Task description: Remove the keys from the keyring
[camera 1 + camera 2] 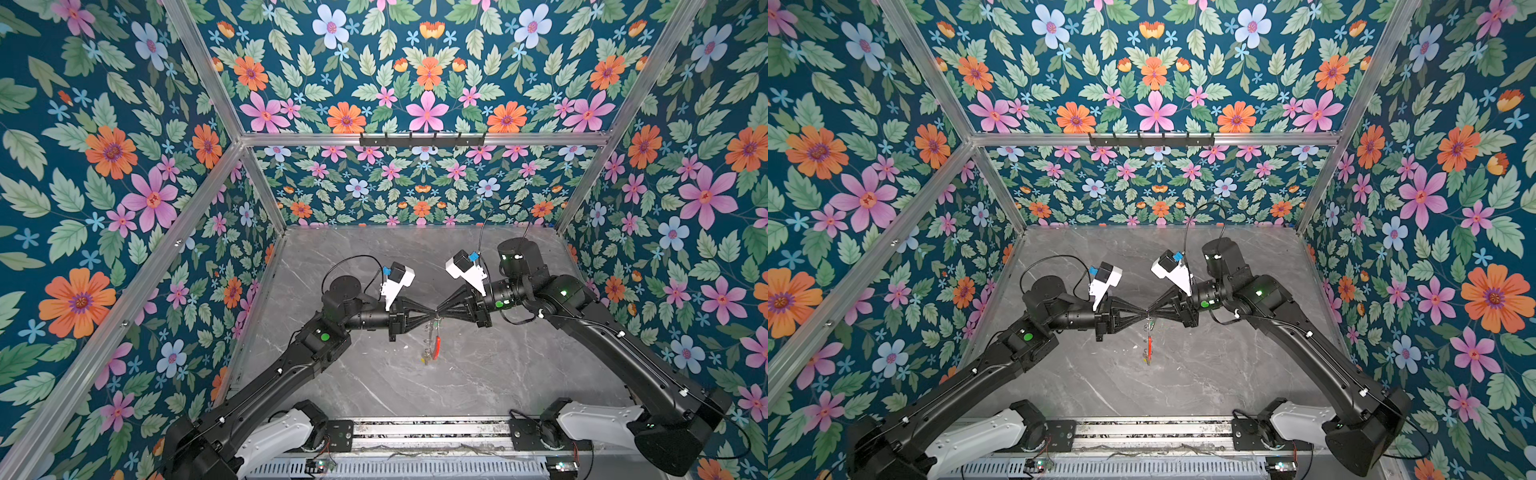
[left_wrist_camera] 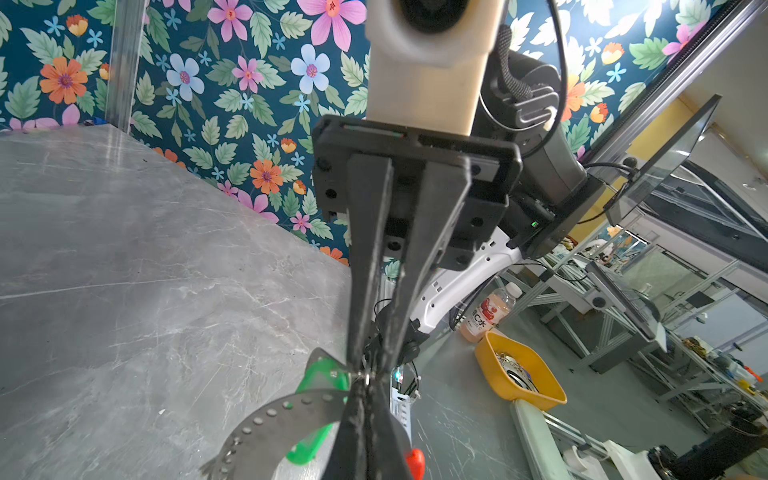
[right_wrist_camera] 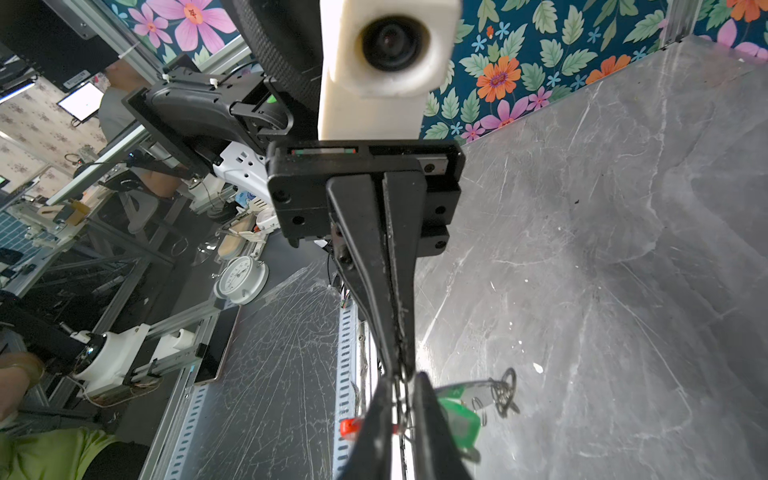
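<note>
At the near edge of the grey marble-look counter (image 1: 519, 374), a metal rail (image 1: 432, 430) carries the left arm base (image 1: 286, 432) and the right arm base (image 1: 590, 419). Above the middle of the counter, about midway between its left and right edges, the left gripper (image 1: 430, 313) and the right gripper (image 1: 441, 309) meet tip to tip, level with each other. The left gripper is pressed together, pinching the keyring (image 2: 257, 422) at the top of its rim; just which bit lies between the pads is hidden. The right gripper's jaws stand slightly parted at the same spot, a thin gap showing along them in the left wrist view, and whether they touch the rim I cannot tell. The keyring hangs below the tips, nearly edge-on in both top views, its red arc segment (image 1: 436, 345) on the side toward the counter's right edge; whether its low end touches the counter is unclear. The green-tagged key (image 3: 457, 419) sits on the hoop close beside the tips, with a bunch of small split rings (image 3: 505, 392) just beside it. Past the far edge rises the floral wall (image 1: 428, 195), where a black hook rack (image 1: 422, 140) is mounted on an aluminium bar (image 1: 291, 139).
</note>
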Motion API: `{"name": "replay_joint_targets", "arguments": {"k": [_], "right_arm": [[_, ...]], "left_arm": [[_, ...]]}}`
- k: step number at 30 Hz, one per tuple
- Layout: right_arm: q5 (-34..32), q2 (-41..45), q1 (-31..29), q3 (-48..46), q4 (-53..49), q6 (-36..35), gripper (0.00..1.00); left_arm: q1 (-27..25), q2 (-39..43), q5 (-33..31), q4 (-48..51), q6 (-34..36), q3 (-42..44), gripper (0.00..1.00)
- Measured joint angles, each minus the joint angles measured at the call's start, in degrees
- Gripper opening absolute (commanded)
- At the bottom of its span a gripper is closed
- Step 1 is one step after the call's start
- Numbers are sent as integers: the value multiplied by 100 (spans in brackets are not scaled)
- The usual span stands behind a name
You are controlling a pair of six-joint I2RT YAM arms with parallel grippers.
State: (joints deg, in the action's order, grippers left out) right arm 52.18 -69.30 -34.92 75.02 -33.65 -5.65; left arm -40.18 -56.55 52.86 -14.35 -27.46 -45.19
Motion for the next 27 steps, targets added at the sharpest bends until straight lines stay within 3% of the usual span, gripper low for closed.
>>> {"name": "replay_joint_targets", "arguments": {"k": [12, 20, 23, 27], "right_arm": [[-756, 1217, -13, -1692, 2159, 909, 58], [-798, 1375, -52, -2253, 3077, 1274, 62], [-761, 1281, -92, -2271, 3171, 1276, 62], [-721, 1152, -136, -2256, 3217, 1274, 53]], "left_arm": [[0, 400, -588, -1292, -247, 772, 0], [0, 264, -579, -2277, -684, 1001, 0], [0, 225, -501, -2503, -774, 1014, 0], [0, 201, -474, -2706, -866, 1021, 0]]}}
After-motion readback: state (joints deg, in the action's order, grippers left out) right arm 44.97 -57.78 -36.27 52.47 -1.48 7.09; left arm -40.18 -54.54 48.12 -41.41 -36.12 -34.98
